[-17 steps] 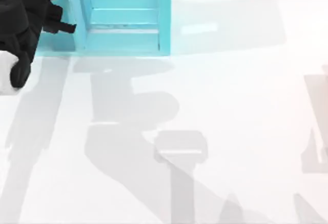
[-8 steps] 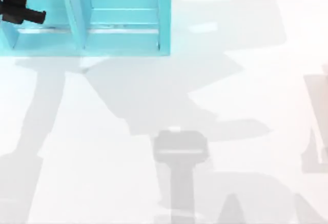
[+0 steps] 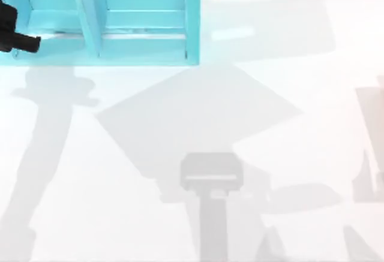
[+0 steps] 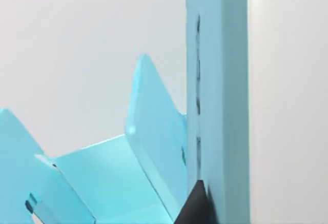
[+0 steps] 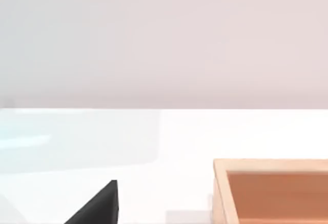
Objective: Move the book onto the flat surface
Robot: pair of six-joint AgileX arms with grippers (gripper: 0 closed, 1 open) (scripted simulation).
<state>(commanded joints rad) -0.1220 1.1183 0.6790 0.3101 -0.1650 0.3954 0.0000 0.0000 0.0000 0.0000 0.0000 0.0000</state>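
Note:
The book (image 4: 223,80) is a tall teal-blue slab in the left wrist view, standing upright in front of the shelf unit. My left gripper (image 4: 197,208) is shut on its lower end, with one dark fingertip (image 4: 192,211) pressed against its side. In the top view, a black part of my left arm (image 3: 15,34) sits at the far left edge, over the shelf unit. The flat surface (image 3: 270,124) is the white tabletop and carries a broad diamond-shaped shadow. A dark part of my right gripper (image 5: 97,206) hangs low over the white table.
The turquoise shelf unit (image 3: 144,34) stands at the back left, its dividers (image 4: 154,131) visible from the left wrist. A light wooden box (image 5: 271,188) sits on the table near my right gripper. Grey arm shadows cross the tabletop.
My left arm has drawn away to the top view's left edge and takes up far less of that view. The shadow on the table has spread into a wide diamond.

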